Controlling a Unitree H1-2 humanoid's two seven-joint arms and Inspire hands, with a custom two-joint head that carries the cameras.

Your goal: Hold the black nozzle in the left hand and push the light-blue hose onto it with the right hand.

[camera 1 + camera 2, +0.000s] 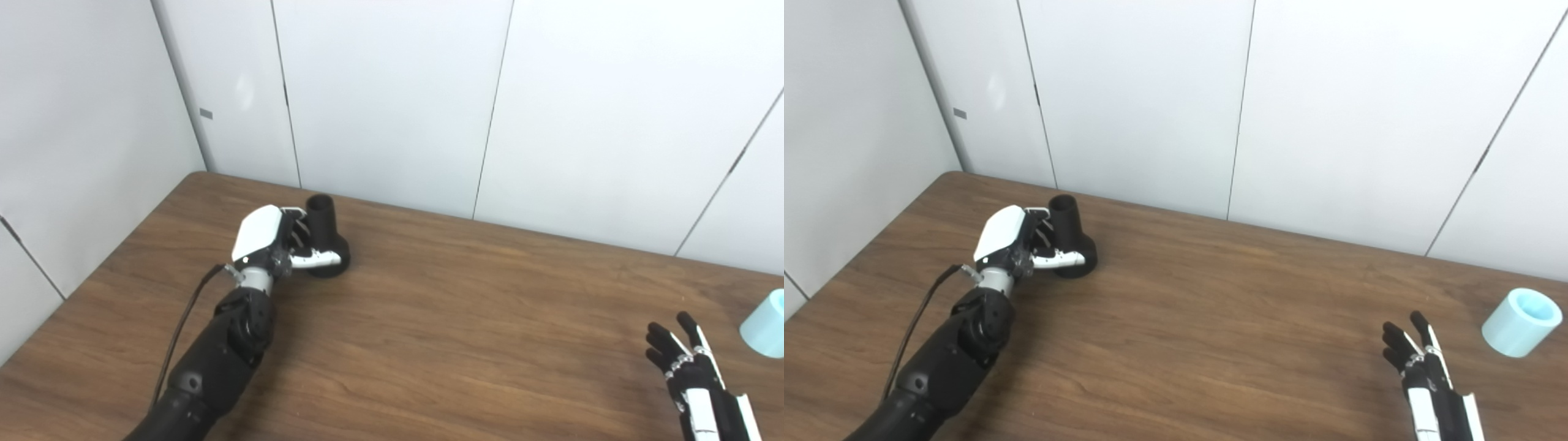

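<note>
**Left eye view: left hand at the nozzle, hose standing far off to the right**

The black nozzle (pixel 325 237) stands upright on its wide base on the wooden tabletop (pixel 465 318), toward the far left corner, its open tube end pointing up. The left hand (pixel 275 242) is wrapped around it from the left: fingers (pixel 298 231) curl against the tube and the thumb lies across the front of the base. The nozzle's base rests on the wood.

The light-blue hose (pixel 1521 322), a short tube piece, stands upright on the tabletop near the right edge, well apart from the nozzle. The right hand (pixel 1427 383) hovers near it, just to its left, holding nothing, its fingers spread and pointing away from the robot.
</note>
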